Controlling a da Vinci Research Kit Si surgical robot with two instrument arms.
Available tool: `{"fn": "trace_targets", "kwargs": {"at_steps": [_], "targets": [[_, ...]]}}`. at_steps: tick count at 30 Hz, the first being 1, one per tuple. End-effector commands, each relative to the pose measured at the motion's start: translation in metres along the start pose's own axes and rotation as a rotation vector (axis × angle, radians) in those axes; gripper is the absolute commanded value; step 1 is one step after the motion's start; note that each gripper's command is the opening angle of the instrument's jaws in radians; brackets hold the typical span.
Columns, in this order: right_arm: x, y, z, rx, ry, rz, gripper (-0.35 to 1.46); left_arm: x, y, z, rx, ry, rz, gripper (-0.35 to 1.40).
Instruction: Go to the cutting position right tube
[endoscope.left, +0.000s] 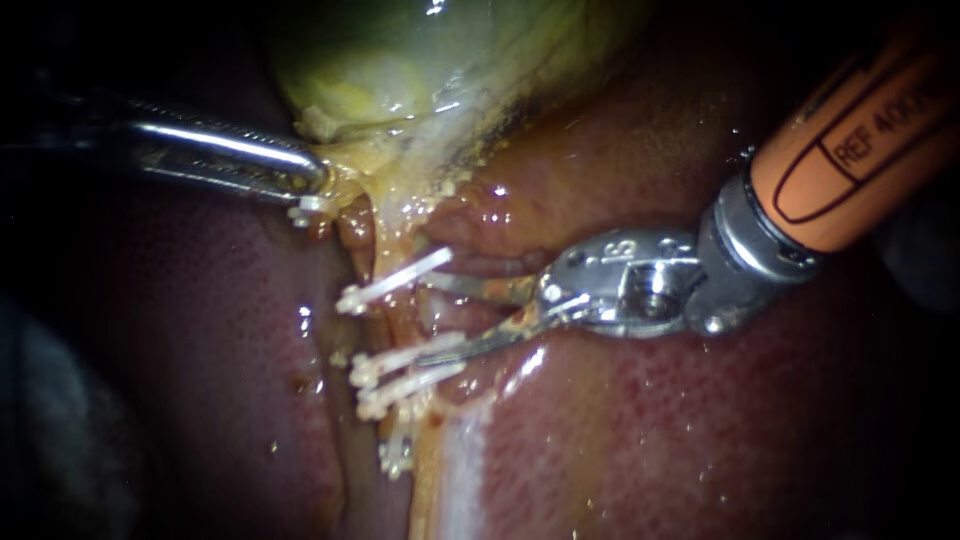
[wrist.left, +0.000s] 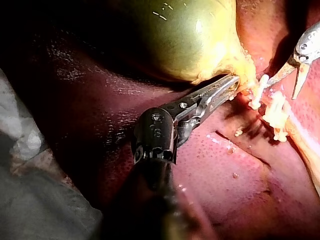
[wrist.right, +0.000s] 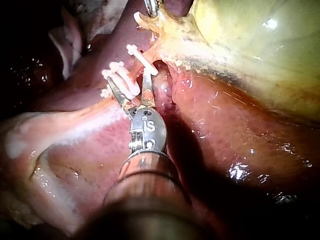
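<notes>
We count two instruments, our left instrument (endoscope.left: 312, 183) and our right instrument (endoscope.left: 432, 318); one gallbladder (endoscope.left: 420, 60); one liver (endoscope.left: 650, 440); three white clips (endoscope.left: 393, 280) for certain, perhaps a fourth lower down.

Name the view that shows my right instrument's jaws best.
Endoscope view: the right instrument lies side-on, jaws open by the clips. The right wrist view sees them from behind, partly overlapped by clips; the left wrist view shows them far off.

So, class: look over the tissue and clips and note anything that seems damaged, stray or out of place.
A dark, scorched-looking streak runs along the gallbladder near its neck. Below the three clips on the tube, a small white lump sits apart; possibly a clip fragment, I cannot tell.
</notes>
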Motion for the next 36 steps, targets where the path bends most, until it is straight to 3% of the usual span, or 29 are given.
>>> {"fn": "trace_targets", "kwargs": {"at_steps": [1, 6, 14, 19, 27, 36], "targets": [[0.0000, 0.0000, 0.0001, 0.004, 0.001, 0.001, 1.30, 0.0000, 0.0000, 0.0000, 0.000, 0.000, 0.000, -0.35], [0.0003, 0.0002, 0.0009, 0.011, 0.010, 0.004, 1.30, 0.0000, 0.0000, 0.0001, 0.001, 0.000, 0.000, -0.35], [-0.0006, 0.0004, 0.0014, 0.018, 0.006, 0.022, 1.30, 0.0000, 0.0000, 0.0002, 0.002, 0.001, 0.000, -0.35], [-0.0009, 0.0008, 0.0014, 0.013, -0.009, 0.039, 1.28, 0.0000, 0.0000, 0.0002, 0.002, 0.001, 0.000, -0.35], [-0.0027, 0.0013, 0.0012, -0.003, -0.055, 0.058, 1.28, -0.0001, 0.0000, 0.0002, 0.002, 0.001, 0.000, -0.35], [-0.0030, 0.0016, 0.0012, -0.002, -0.056, 0.061, 1.28, -0.0001, 0.0000, 0.0002, 0.002, 0.001, 0.000, -0.35]]}}
